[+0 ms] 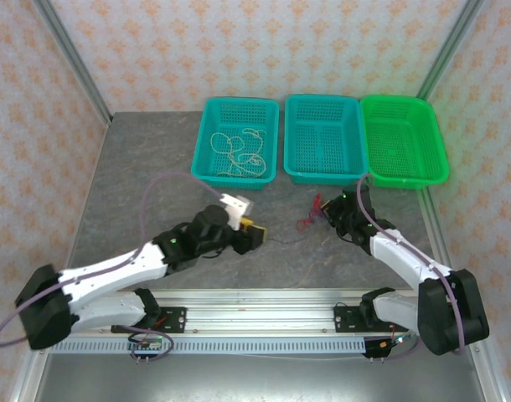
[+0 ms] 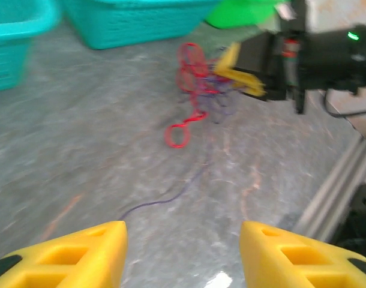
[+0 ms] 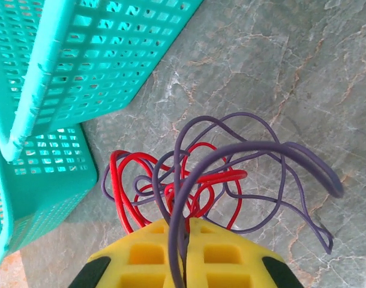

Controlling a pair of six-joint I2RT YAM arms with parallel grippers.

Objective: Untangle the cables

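Cream cable [image 1: 239,151] sits in the left teal basket [image 1: 198,146], 11 o'clock on the counter [image 2: 81,150]. Left tool [image 2: 183,243] is spread wide, holding nothing. The loose tail of the purple cable [image 2: 153,205] lies straight ahead at its 12. I'd pinch that tail low and pull slowly toward 9. Right tool [image 3: 182,237], over at 3 o'clock, is clamped tight on the red-and-purple tangle [image 3: 201,178].

Both arms, left arm [image 1: 113,272] & right arm [image 1: 402,255], are made of white shell links w/ black joints & big black shoulder housings. A thick purple cord [image 1: 178,174] runs along each. Left gripper [image 2: 182,240] & right gripper [image 3: 184,231] have yellow fingers w/ rectangular recesses, black at the outer corners. A small green LED [image 2: 353,36] glows on the right wrist. The left wrist has a white camera block [image 1: 236,203].
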